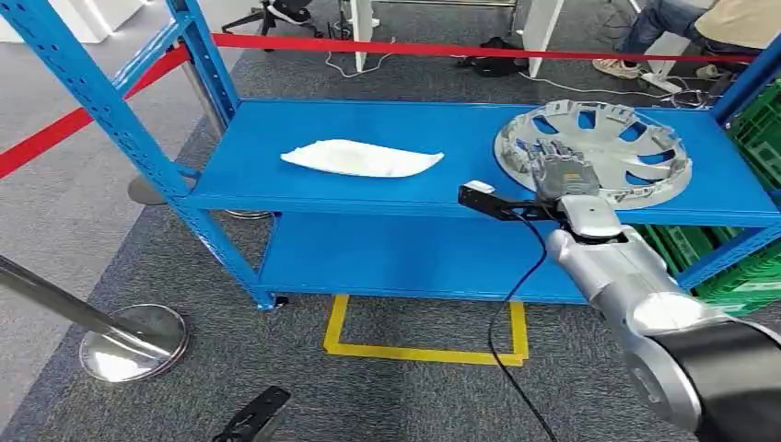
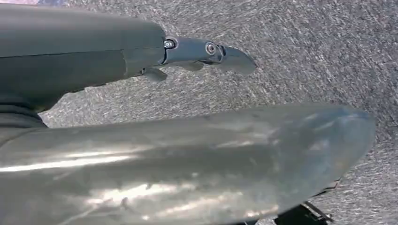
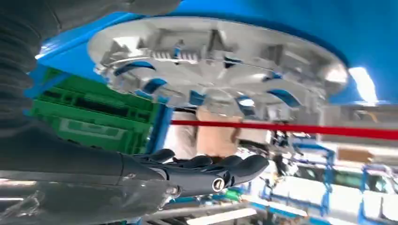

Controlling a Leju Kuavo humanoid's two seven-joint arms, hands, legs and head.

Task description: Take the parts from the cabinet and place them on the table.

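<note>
Standing on grey carpet, blue shelving rack [image 1: 276, 166] carries on its top shelf a silver wheel cover [image 1: 635, 138] at the right end and a white plastic part [image 1: 361, 158] near the middle. Green crates [image 1: 760, 120] stand beside the rack's right end. Right robot hand [image 1: 558, 170], fingers spread, holds nothing at the wheel cover's near rim. Left robot hand [image 2: 206, 51] hangs over the carpet; whether its fingers are spread cannot be told.

No words, numbers, labels or brand marks can be read anywhere in these views. The silver wheel cover [image 1: 592, 150] on the blue shelf [image 1: 276, 175] bears no legible lettering, and neither does the white plastic part to its left. The green crates [image 1: 755, 129] at the right show raised panels, too blurred to read.
</note>
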